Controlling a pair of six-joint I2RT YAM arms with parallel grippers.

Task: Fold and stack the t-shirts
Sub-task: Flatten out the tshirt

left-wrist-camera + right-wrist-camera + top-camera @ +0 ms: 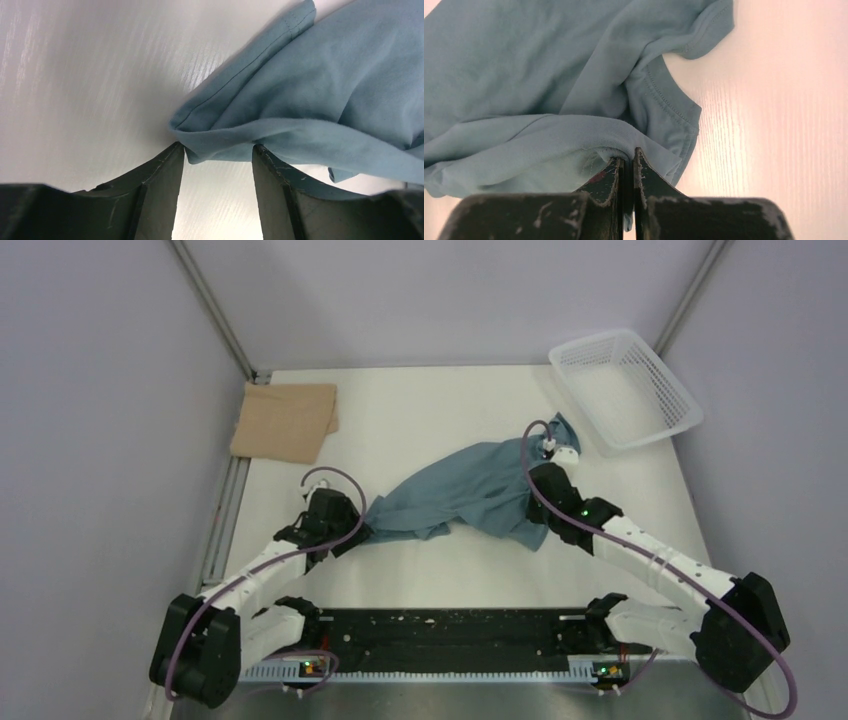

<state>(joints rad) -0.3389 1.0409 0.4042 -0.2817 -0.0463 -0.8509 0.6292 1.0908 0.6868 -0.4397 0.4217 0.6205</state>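
Pale grey walls close round a white rectangular table (430,410), which we see from above with both arm bases at its near edge. Largest on it is the dusty teal-blue t-shirt (465,490) of soft cloth. It is crumpled and drawn out in a long slant across the middle of the table, its lower end toward the left edge and its upper end reaching toward the far right corner. At that corner sits a white plastic mesh basket (625,390), set at an angle, near the shirt's upper end but apart from it as far as we can tell. In the far left corner lies the tan-beige t-shirt (285,420), folded into a flat, roughly square packet close to the left edge, well apart from the teal-blue t-shirt. The right gripper (629,152) is at the upper end of the slant. Its two scuffed dark fingers (606,185) are pressed together on a thin fold of the teal cloth, which bunches over their tips, with a double-stitched hem just beyond. The left gripper (217,148) is at the lower end. Its jaws stand apart, and a rolled fold of the same shirt lies across the gap at the fingertips, meeting both tips. We see it as released rather than clamped, and the bare table shows between the fingers below the fold.
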